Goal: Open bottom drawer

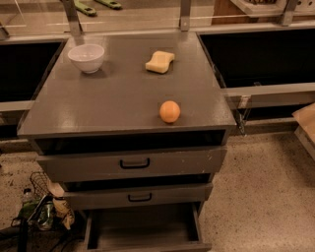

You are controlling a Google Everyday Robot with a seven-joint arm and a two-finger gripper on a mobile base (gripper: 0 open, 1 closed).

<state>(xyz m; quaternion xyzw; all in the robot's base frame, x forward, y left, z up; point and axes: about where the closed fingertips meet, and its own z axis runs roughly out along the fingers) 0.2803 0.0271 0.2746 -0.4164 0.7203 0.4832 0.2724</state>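
Floor: speckled terrazzo floor, beige-grey, under dim warm light. Furniture: grey cabinet with a flat top, centre of view. A dark left bay and a dark right bay flank it, each edged below by a pale rail. Rear: upright metal posts. Lower left: wire basket holding clutter. Gripper: out of view.

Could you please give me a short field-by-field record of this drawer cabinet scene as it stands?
surface: flat grey cabinet top
on it: round white bowl back left; wavy yellow sponge back centre; round orange fruit near front edge
bottom grey drawer: pulled out, flat floor showing
gripper: not in view
task status: drawer appears open
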